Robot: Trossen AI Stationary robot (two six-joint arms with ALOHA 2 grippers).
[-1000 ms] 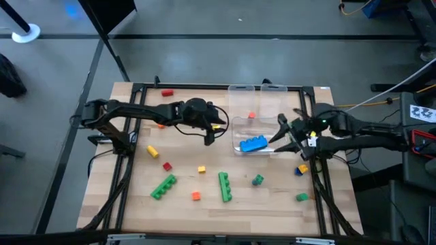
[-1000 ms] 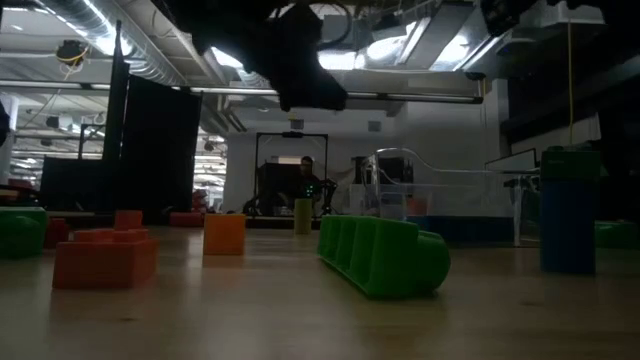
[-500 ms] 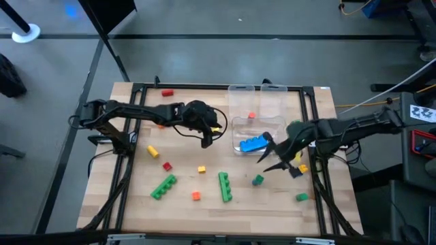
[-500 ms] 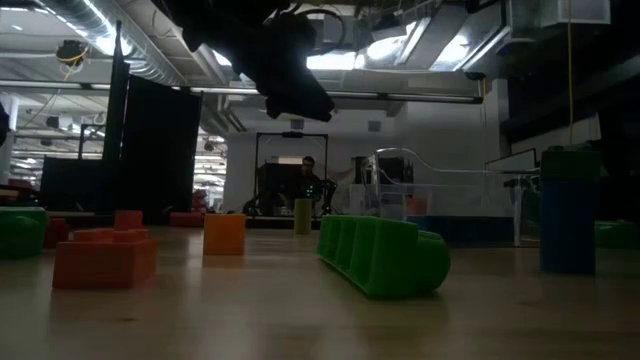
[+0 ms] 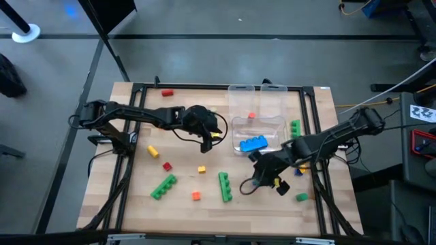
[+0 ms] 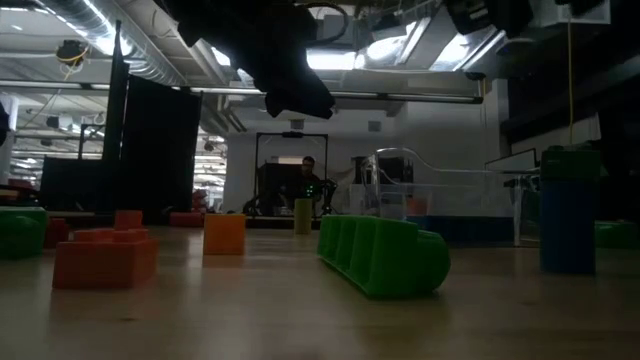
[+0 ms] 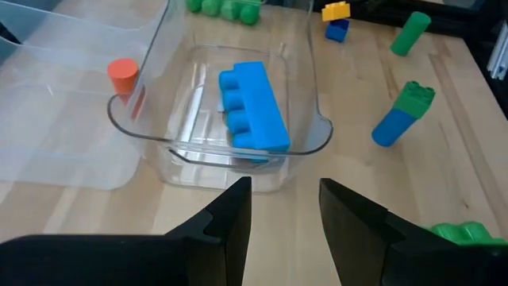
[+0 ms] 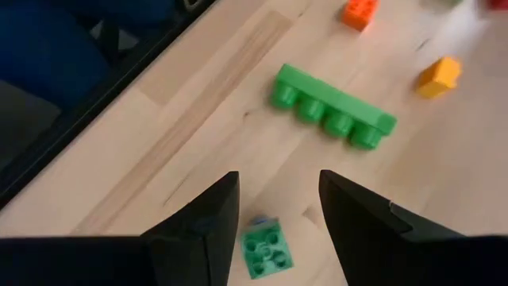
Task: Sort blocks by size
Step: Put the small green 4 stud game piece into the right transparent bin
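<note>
Right gripper [image 8: 274, 210] part open and empty, directly over small green block [image 8: 265, 251], long green bar [image 8: 333, 107] farther off toward twelve o'clock.

left gripper [image 5: 206, 143] open, right gripper [image 5: 253, 184] open, both raised

No text, label or number can be read anywhere (blocks and tray are unmarked).

Robotics lab or workshop, shown by a framed wooden table [image 5: 184, 146] on a grey floor [image 5: 204, 61], exposed ceiling ducts [image 6: 150, 60], strip lights [image 6: 110, 25], a dark curtain [image 6: 160, 150], cables [image 5: 368, 102] trailed nearby
</note>
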